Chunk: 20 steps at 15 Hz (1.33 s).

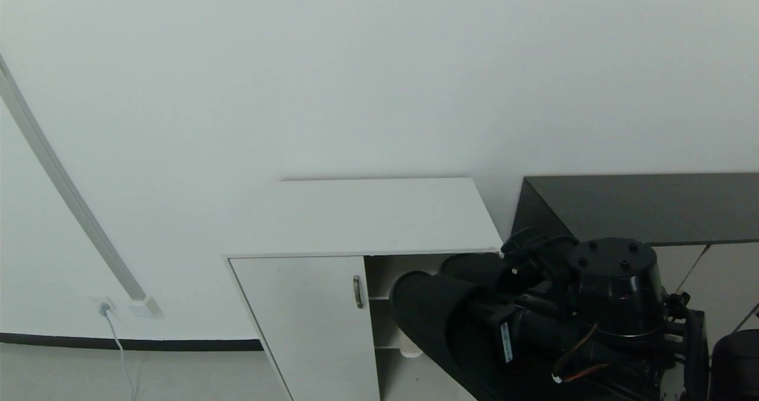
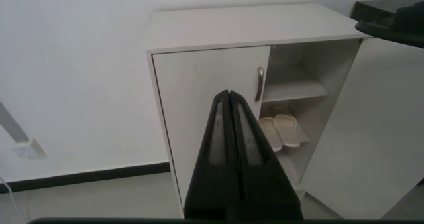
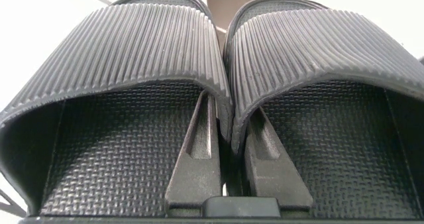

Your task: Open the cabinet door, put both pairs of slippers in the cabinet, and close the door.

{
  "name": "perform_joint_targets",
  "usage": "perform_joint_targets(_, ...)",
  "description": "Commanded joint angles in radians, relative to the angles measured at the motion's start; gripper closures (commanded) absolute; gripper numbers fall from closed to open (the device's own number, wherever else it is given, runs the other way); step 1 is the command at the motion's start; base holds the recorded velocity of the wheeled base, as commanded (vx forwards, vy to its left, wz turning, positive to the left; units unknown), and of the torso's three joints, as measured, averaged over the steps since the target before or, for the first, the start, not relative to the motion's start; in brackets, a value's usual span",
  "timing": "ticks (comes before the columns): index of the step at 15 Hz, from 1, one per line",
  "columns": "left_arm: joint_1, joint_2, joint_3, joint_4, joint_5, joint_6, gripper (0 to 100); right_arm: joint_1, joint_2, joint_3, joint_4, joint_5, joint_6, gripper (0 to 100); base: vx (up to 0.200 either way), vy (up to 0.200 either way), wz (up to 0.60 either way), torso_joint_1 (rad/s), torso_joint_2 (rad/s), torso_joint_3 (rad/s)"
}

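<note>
The right gripper is nearly shut, its two fingers pinching the touching inner walls of the pair of black slippers, so both ribbed slides hang from one grasp, side by side. In the head view that pair sits at about 5 o'clock, toes toward the cabinet and just at the mouth of its open half, not yet on any shelf as far as I can tell. The left gripper is pressed fully together with nothing in it, held well back from the cabinet front. Beyond it, the open door stands swung wide, while the closed door with its metal handle covers the other half, at 9 o'clock from the black pair in the head view. The cream slippers already lie together inside, on the lower of the two shelves seen. My reading: door opened and one pair stowed; the black pair has to be set inside and released, and then the door shut.
</note>
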<state>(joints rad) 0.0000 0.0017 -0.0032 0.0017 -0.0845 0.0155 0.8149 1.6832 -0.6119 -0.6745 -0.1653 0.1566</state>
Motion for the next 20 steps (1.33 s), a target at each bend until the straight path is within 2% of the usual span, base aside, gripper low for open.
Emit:
perform_joint_targets(1, 0.0, 0.0, 0.0, 0.0, 0.0, 0.0, 100, 0.004, 0.003, 0.0, 0.0, 0.0, 0.0, 100, 0.0, 0.0, 0.0, -0.154, 0.35, 0.193)
perform_joint_targets(9, 0.0, 0.0, 0.0, 0.0, 0.0, 0.0, 100, 0.01, 0.003, 0.006, 0.0, 0.001, -0.006, 100, 0.0, 0.0, 0.0, -0.163, 0.38, 0.206)
perform_joint_targets(20, 0.0, 0.0, 0.0, 0.0, 0.0, 0.0, 100, 0.017, 0.003, 0.014, 0.0, 0.0, -0.02, 100, 0.0, 0.0, 0.0, -0.215, 0.53, 0.314)
